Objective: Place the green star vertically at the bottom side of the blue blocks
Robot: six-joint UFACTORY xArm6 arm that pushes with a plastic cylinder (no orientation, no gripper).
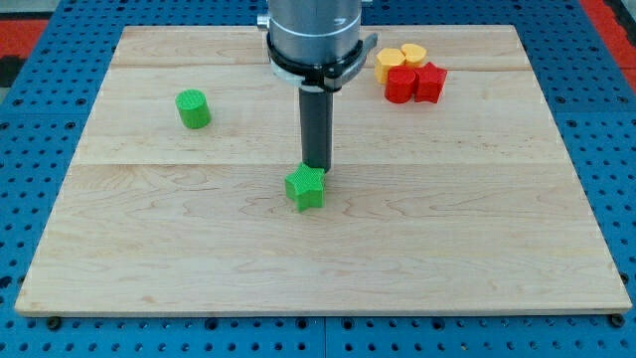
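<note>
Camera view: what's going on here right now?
One arm with a rod is pushing blocks on a wooden board. My tip sits at the top edge of the green star, near mid-board. A green cylinder stands at the view's upper left. Two yellow blocks and two red blocks cluster at the upper right. No blue blocks are visible in this view.

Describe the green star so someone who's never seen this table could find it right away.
Start at the wooden board and follow the dark rod down from the view's top centre. My tip ends right at the top edge of the green star, near the board's middle. The other green block, a cylinder, sits apart at upper left and is round, not pointed.
</note>
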